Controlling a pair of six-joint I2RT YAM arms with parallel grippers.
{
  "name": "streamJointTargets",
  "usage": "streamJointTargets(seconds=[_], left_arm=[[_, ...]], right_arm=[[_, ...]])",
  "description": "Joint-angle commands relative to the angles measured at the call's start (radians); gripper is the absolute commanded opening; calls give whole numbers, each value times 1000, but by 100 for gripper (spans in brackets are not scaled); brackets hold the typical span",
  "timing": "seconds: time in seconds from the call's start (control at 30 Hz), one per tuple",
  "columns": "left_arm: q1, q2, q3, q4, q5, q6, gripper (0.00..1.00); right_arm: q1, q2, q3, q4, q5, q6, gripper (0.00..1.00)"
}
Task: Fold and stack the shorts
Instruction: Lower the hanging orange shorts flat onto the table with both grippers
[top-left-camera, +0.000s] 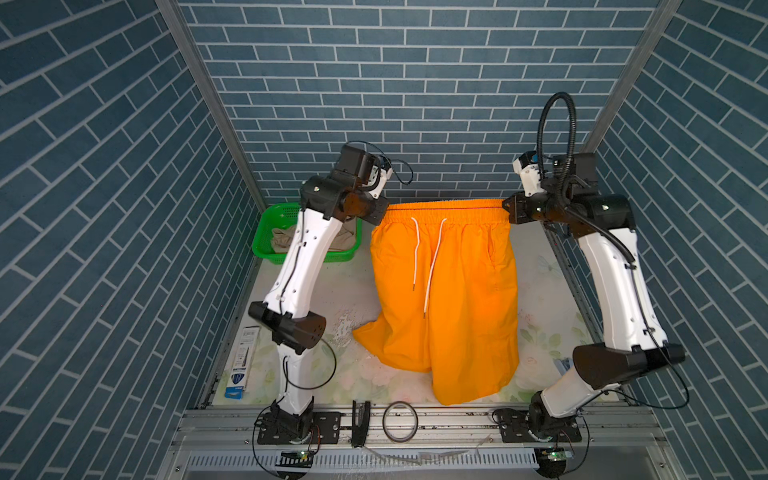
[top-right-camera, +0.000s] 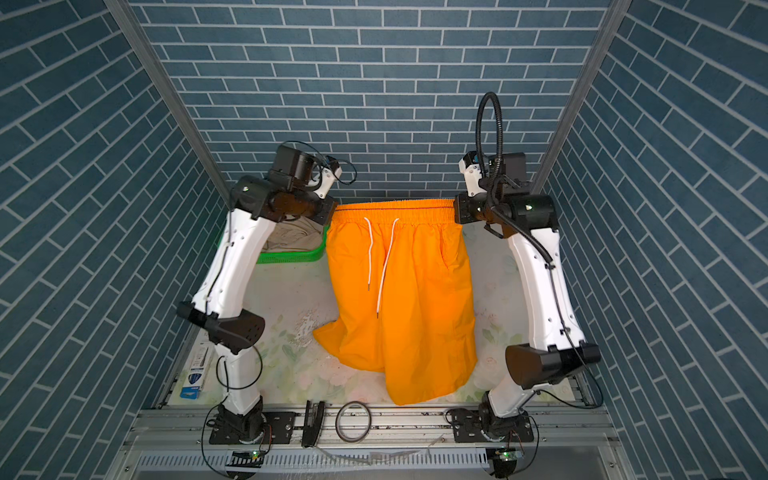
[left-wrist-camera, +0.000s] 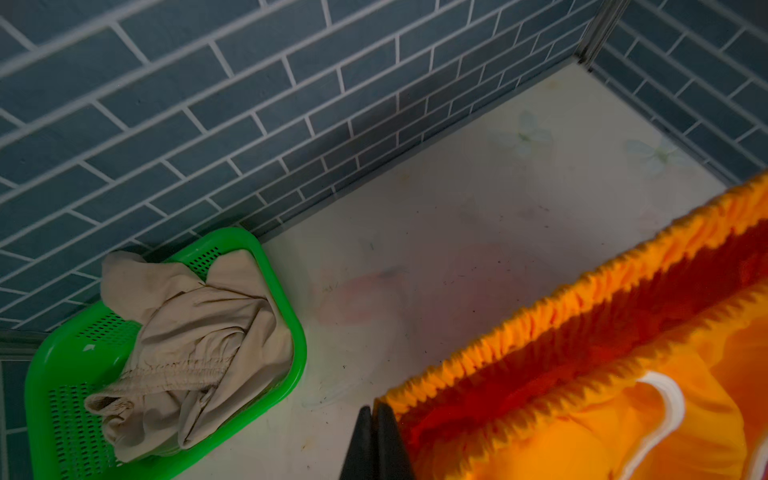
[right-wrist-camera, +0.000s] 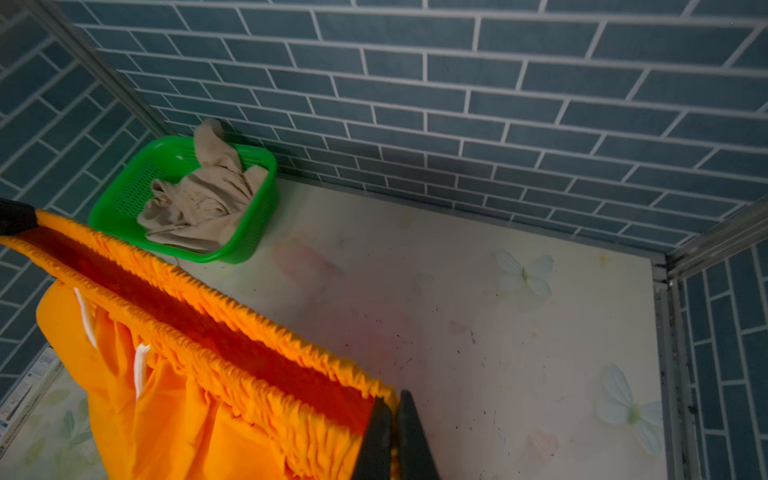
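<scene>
Pinching orange shorts (top-left-camera: 444, 291) waistband (top-left-camera: 444, 211) ends, L fingers (left-wrist-camera: 362, 446) & R fingers (right-wrist-camera: 415, 442) cropped; beige shorts (top-left-camera: 279, 241) half-hidden, prob. crumpled.

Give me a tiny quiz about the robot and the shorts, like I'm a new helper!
1. True or false: the beige shorts are folded neatly.
2. What do the left gripper and the right gripper pinch? A) the waistband of the orange shorts B) a white string C) a leg hem
3. Fill in: the orange shorts' legs trail down onto the ____.

Key: 1 false, they lie crumpled in the basket. 2 A. 3 table.
</scene>
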Motion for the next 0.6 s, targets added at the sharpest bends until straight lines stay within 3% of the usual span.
streamJointTargets(seconds=[0.0, 0.17, 0.27, 0.47, 0.57], left_arm=[[48, 132, 11, 103, -84, 27, 0], [60, 288, -35, 359, -118, 50, 0], [69, 367, -29, 467, -115, 63, 0], [89, 496, 8, 531, -89, 51, 1], [96, 500, -15, 545, -78, 52, 9]], right_arm=[[-83, 82, -117, 247, -15, 29, 0], [-115, 220, -310, 631, -55, 97, 0], [-121, 334, -309, 763, -43, 120, 0], [-128, 586, -149, 819, -79, 173, 0], [-126, 687, -38, 790, -138, 193, 3]])
